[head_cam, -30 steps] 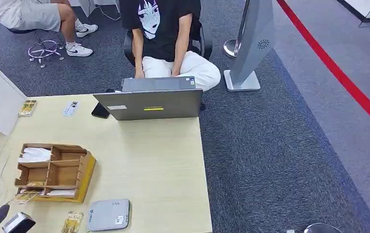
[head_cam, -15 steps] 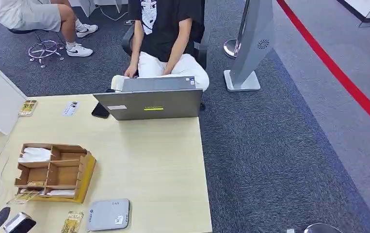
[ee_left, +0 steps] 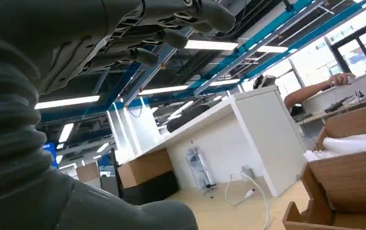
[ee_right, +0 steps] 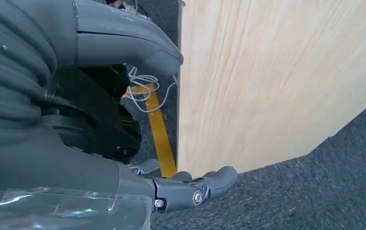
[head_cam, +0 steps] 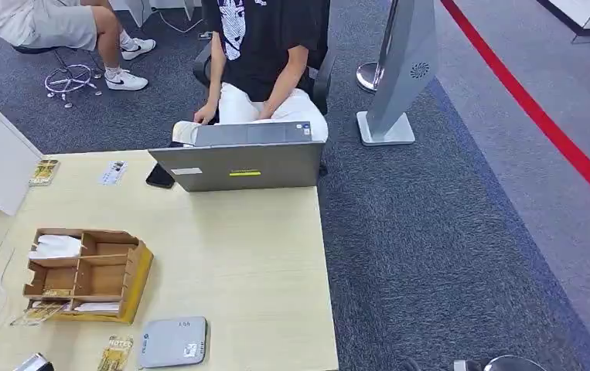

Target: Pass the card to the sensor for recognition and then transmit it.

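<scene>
Head view: the table (head_cam: 245,255) carries a wooden organiser (head_cam: 83,272) at the near left. The grey sensor (head_cam: 172,342) lies flat on the near edge, a yellow card (head_cam: 115,353) just to its left. A grey laptop (head_cam: 237,164) stands at the far edge before a seated person (head_cam: 264,58).

Left wrist view: the left hand (ee_left: 137,33) has its fingers apart and holds nothing.

Right wrist view: the right hand (ee_right: 137,120) hangs beside the table edge, fingers spread, empty.
</scene>
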Robot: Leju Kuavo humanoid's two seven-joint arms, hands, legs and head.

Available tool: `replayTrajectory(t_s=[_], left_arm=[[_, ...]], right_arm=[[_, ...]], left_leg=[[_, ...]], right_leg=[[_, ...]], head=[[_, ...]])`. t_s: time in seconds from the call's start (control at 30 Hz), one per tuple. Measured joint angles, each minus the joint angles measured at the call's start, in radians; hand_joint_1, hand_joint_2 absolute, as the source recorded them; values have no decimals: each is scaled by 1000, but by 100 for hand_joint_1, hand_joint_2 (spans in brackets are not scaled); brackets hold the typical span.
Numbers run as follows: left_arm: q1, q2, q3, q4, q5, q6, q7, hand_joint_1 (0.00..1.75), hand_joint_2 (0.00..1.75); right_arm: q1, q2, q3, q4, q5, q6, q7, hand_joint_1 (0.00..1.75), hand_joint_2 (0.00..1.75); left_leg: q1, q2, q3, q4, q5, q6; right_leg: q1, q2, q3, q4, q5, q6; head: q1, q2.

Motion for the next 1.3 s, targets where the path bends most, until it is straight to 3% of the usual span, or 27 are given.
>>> replayTrajectory(t_s=[0.83, 1.3], left_arm=[[48, 5, -112, 2, 54, 22, 52, 0, 175], [61, 5, -125, 2, 87, 31, 71, 0, 175]], right_arm=[[1, 0, -8, -2, -33, -21, 10, 0, 175], [4, 0, -11, -7, -38, -21, 10, 0, 175]], left_leg=[[0, 0, 0, 0, 0, 0], [0, 0, 0, 0, 0, 0]], right_leg=[[0, 0, 0, 0, 0, 0], [0, 0, 0, 0, 0, 0]], head=[[0, 0], [0, 0]])
